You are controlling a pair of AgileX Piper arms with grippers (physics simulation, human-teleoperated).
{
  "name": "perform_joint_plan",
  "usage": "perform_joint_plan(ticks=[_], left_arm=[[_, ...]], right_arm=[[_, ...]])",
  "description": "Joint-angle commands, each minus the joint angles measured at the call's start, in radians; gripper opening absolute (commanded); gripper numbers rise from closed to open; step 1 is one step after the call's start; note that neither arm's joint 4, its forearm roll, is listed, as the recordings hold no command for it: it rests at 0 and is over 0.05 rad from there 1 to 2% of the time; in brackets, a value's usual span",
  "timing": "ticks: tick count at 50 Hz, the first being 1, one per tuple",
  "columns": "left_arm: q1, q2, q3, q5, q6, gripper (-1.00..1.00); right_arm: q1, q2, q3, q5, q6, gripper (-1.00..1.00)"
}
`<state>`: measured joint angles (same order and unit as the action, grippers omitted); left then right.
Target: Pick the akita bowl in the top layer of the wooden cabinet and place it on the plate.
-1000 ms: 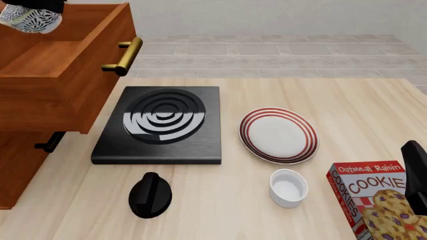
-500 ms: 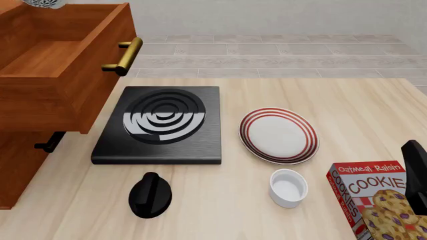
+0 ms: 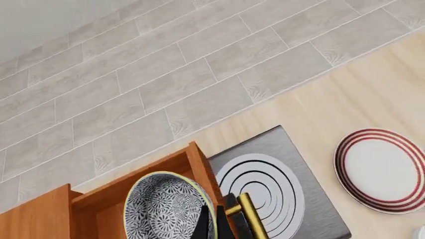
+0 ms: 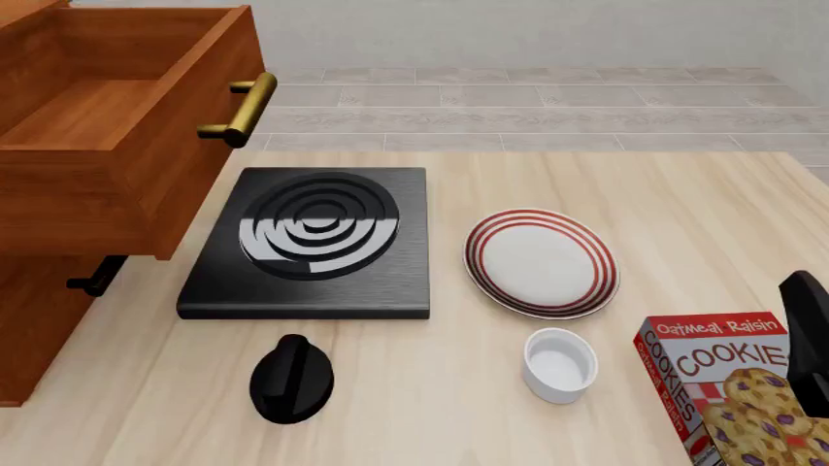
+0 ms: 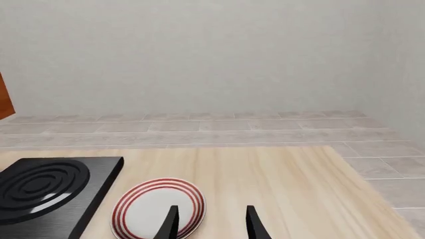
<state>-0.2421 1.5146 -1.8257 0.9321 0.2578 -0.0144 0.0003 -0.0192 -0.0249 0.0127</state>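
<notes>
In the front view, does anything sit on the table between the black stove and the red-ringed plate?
No. In the front view only a strip of bare wooden tabletop separates the stove from the plate; the white cup sits nearer the camera, clear of that gap.

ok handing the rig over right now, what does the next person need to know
Left gripper: shut on the akita bowl, held high above the open top layer of the wooden cabinet; both are out of the front view.
Right gripper: open, holding nothing, over the cookie box.
Done: drawer open, bowl picked out.
Left: carry the bowl over the black stove to the plate, which has nothing on it, and set it down.
</notes>
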Motion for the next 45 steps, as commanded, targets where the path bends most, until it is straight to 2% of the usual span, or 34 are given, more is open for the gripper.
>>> perform_joint_plan(ticks=[1,18,45], left_arm=[[-0.038,0.025,-0.052,-0.005,0.025,-1.00],[-0.085,0.070,-0.137,0.004,0.060,-1.00],[-0.193,0.122,-0.134,-0.047,0.090,-1.00]], right_arm=[[0.001,0.000,0.000,-0.002,0.002,1.00],[0.003,0.000,-0.001,-0.004,-0.001,1.00],[0.008,0.000,-0.002,-0.007,-0.012,1.00]])
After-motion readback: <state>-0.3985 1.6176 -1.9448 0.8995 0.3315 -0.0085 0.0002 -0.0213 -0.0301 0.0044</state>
